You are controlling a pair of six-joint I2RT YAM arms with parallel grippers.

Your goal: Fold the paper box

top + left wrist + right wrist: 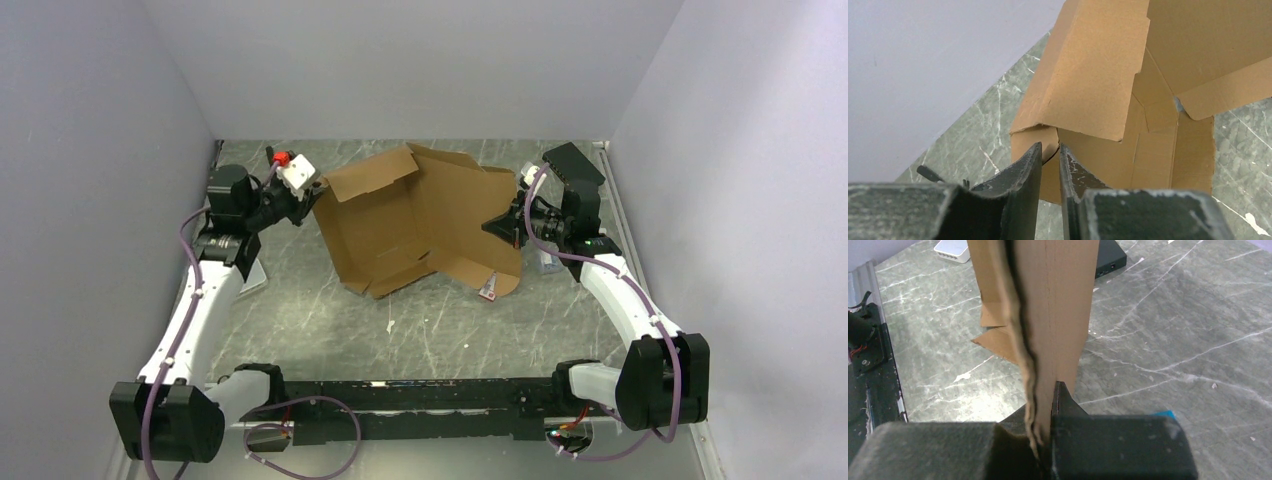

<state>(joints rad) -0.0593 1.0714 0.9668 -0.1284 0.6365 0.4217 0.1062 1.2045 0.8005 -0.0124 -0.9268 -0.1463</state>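
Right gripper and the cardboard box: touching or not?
Touching. The right wrist view shows an edge of the box pinched between the fingers of the right gripper, with no gap on either side.

**Paper box**: plain brown, unprinted corrugated cardboard mailer, only part-folded, standing open at the far middle of the table. Its wide panels meet at an upright crease, like an open book stood on end, with the near edges resting on the table. At the left end a side flap bends inward over a small corner tab. The right panel stands upright, its ragged edge foremost
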